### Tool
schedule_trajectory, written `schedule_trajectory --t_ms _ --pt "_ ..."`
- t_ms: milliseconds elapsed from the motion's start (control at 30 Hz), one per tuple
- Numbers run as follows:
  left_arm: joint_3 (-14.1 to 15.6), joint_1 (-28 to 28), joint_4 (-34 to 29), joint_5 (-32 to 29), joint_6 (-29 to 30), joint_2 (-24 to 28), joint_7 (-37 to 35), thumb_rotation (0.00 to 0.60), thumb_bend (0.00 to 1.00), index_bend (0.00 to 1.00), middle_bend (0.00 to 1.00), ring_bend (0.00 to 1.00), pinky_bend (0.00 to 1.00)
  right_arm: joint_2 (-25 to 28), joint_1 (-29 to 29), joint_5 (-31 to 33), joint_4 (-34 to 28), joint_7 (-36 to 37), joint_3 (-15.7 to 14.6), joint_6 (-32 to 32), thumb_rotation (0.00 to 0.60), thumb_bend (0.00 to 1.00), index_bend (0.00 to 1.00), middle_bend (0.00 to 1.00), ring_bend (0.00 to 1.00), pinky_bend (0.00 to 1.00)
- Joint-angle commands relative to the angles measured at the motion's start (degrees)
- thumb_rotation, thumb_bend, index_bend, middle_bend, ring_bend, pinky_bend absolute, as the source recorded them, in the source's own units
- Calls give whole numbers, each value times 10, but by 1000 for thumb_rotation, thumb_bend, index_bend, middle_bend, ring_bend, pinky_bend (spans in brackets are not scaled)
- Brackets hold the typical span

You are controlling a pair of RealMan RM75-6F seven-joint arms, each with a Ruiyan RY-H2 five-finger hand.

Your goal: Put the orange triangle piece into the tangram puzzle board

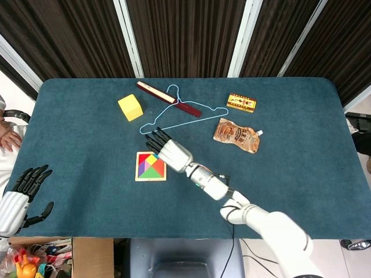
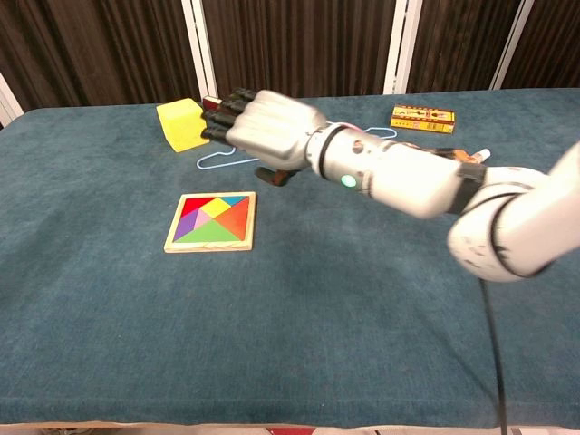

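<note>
The wooden tangram board [image 1: 151, 167] [image 2: 211, 223] lies flat on the blue table, filled with coloured pieces. The orange triangle piece [image 2: 235, 217] [image 1: 158, 164] sits inside the board at its right side. My right hand [image 1: 170, 152] [image 2: 270, 128] hovers raised above and behind the board's far right corner, palm down, fingers stretched out, holding nothing. My left hand [image 1: 24, 191] rests off the table's near left corner, fingers apart and empty; the chest view does not show it.
A yellow cube [image 1: 130, 107] [image 2: 181, 124] stands at the back left. A light-blue hanger [image 1: 186, 110] lies across a dark red bar [image 1: 168, 99]. A small orange box [image 1: 241, 102] [image 2: 422, 118] and a snack pouch [image 1: 236, 135] lie to the right.
</note>
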Motion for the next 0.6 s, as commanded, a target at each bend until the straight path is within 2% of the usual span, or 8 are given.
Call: schedule_trajectory --t_ms 33,100,167,233,300,400,500,600 --pt "1 3 -2 2 2 -3 15 600 442 0 0 0 10 205 -168 60 -313 -80 -25 106 600 328 8 0 0 0" --pt "-5 7 -2 -8 6 -9 37 600 442 0 0 0 10 290 -235 95 -429 -112 -42 152 600 304 0 0 0 0" --pt "-11 10 -3 -22 6 -13 53 600 441 0 0 0 11 347 -289 113 -496 -110 -59 200 600 273 0 0 0 0" --pt "-17 11 -6 -39 0 -16 63 600 441 0 0 0 10 399 -347 128 -539 -71 -75 246 600 255 0 0 0 0" --pt "-21 9 -9 -51 -9 -17 68 600 442 0 0 0 10 434 -398 140 -551 -8 -85 282 600 252 0 0 0 0" --pt "-26 7 -12 -58 -13 -21 86 600 441 0 0 0 10 446 -464 149 -534 79 -86 339 600 252 0 0 0 0" --pt "-27 8 -17 -56 -11 -27 107 600 442 0 0 0 10 423 -502 143 -492 114 -90 363 600 252 0 0 0 0" --pt "-29 9 -23 -55 -9 -32 128 600 442 0 0 0 10 436 -515 130 -495 120 -98 356 600 252 0 0 0 0"
